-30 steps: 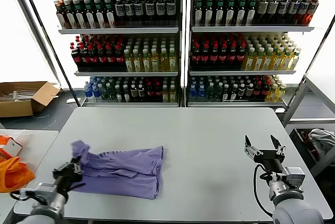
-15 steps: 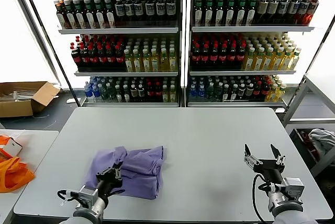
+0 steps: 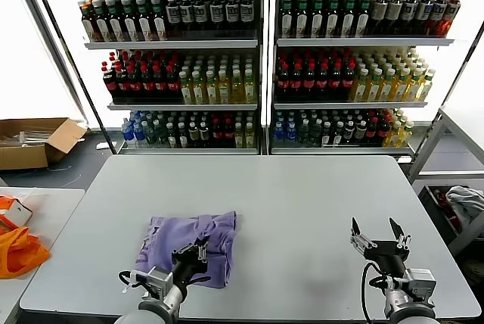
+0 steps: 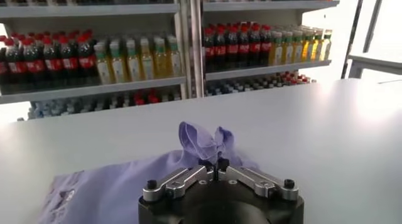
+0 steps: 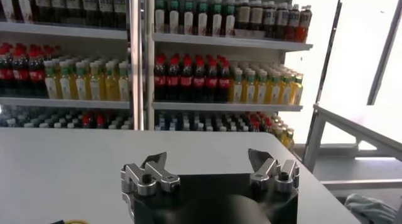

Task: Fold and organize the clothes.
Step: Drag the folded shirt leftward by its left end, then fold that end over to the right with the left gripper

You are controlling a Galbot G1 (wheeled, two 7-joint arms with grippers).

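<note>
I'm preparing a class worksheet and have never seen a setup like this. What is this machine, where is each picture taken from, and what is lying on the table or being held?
This is a two-armed robot; each arm ends in a pincer. The head view looks down from the robot's head onto a grey table. The other two pictures come from cameras on each wrist. On the table lies a lavender T-shirt, partly folded. The left pincer is shut on a bunched bit of its cloth near the table's front edge. The right pincer is open, holds nothing and waits over the table's right side. Behind stand shelves of drink bottles.

Right gripper [image 5: 210, 169], fingers [image 5: 154, 161] spread
</note>
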